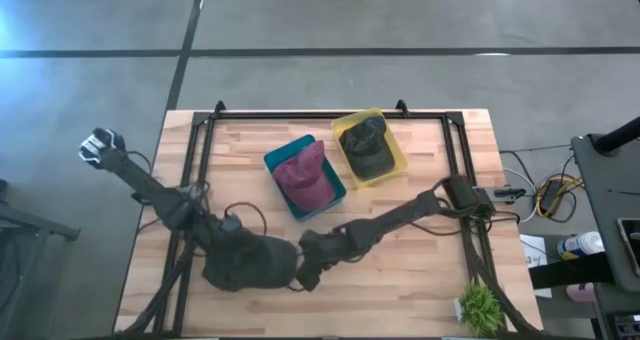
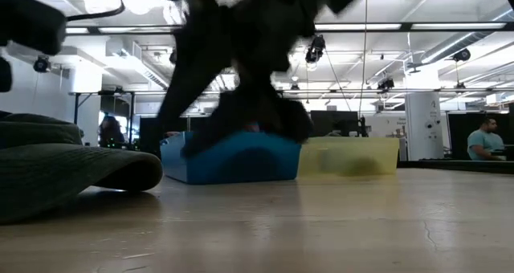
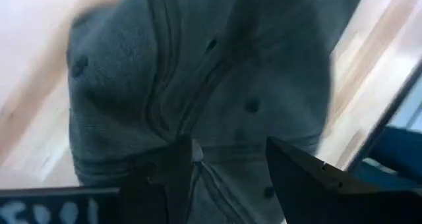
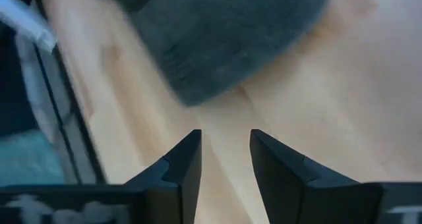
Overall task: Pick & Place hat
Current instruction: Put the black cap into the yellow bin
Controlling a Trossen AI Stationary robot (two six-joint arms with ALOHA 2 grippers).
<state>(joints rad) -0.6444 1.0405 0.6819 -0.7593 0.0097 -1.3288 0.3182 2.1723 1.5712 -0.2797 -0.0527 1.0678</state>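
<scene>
A dark grey cap (image 1: 255, 265) lies on the wooden table near its front edge, left of centre. In the low view the cap (image 2: 64, 173) rests with its brim flat on the table. My left gripper (image 3: 227, 155) is open right over the cap's crown (image 3: 198, 72), one finger on either side of a seam. In the high view it (image 1: 232, 242) sits at the cap's far left side. My right gripper (image 4: 224, 151) is open and empty just above the table, close to the cap's right edge (image 4: 224, 46); it also shows in the high view (image 1: 305, 272). My left gripper stands open on the cap's crown near its lower band (image 3: 211, 168), coming from above and from the table's left. I cannot tell whether the fingertips (image 3: 184, 151) touch the cloth. The cap lies on the table.
A blue bin (image 1: 305, 177) holds a maroon cap and a yellow bin (image 1: 370, 145) holds a dark cap, both at the table's far middle. A small green plant (image 1: 480, 305) stands at the near right corner. A black frame (image 1: 200, 160) runs along the table's edges.
</scene>
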